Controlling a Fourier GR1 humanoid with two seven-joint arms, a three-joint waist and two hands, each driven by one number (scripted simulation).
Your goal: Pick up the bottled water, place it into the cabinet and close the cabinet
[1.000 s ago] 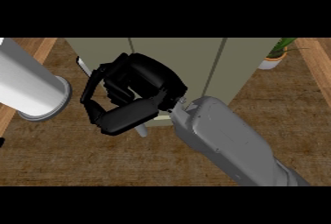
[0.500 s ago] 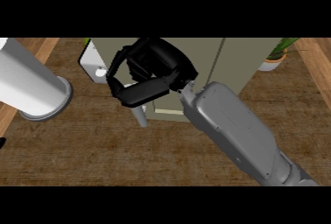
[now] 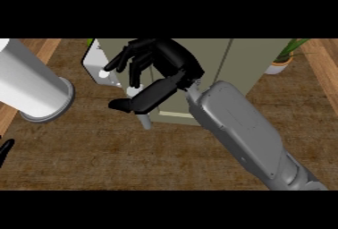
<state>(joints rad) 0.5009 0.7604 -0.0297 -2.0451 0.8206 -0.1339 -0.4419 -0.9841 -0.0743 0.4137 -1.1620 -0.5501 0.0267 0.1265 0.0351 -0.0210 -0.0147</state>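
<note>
In the head view, the right robot hand [image 3: 162, 67] is over the pale olive cabinet [image 3: 247, 67] on the brown wooden worktop [image 3: 99, 156], its fingers spread and relaxed, holding nothing. The bottled water cannot be seen. The black fingertip of the left robot hand [image 3: 5, 150] shows at the left edge; I cannot tell whether it is open.

The cabinet [image 3: 198, 67] stands far on the worktop [image 3: 132, 156]; a potted plant [image 3: 284, 58] sits right of it.
</note>
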